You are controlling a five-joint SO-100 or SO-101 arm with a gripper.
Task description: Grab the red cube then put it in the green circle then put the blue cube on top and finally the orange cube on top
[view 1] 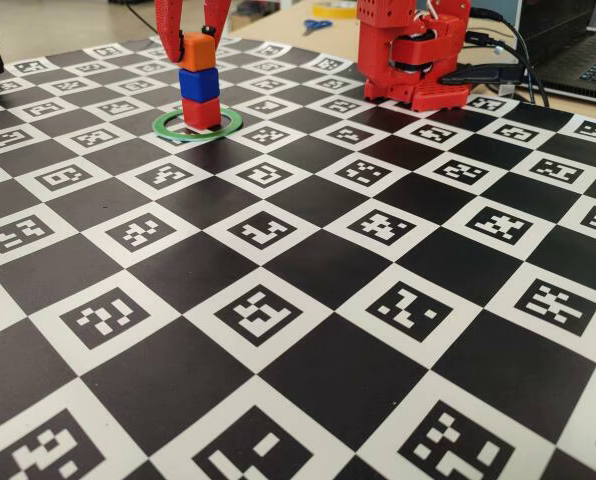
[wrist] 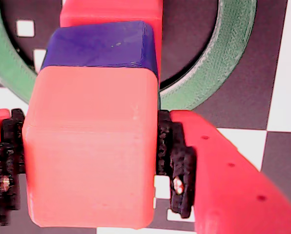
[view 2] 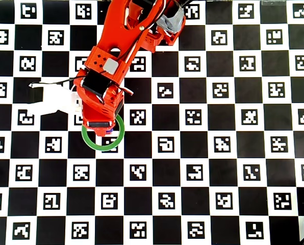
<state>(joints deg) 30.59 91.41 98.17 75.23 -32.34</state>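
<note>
I am working in a lab: marker-printed checkerboard (view 1: 308,300) underneath me, laptop (view 1: 588,55) and cables (view 1: 508,45) lying just beyond it.

Three cubes (view 1: 199,82), one green circle (view 1: 197,126)

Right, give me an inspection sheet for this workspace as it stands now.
Surface: black-and-white checkerboard board printed with square markers, flat on a table.
Job's things: small matte red cube sits inside the thin flat green ring; small deep-blue cube on top of it; small matte orange cube on top of the blue.
Clutter: nothing seen on the board.
Gripper: red two-finger gripper straddles the orange cube, black pads close on both sides; contact cannot be told.
Cables: black cables run behind the red arm base.
Surroundings: blue-handled scissors and a laptop edge on the table beyond the board.
</note>
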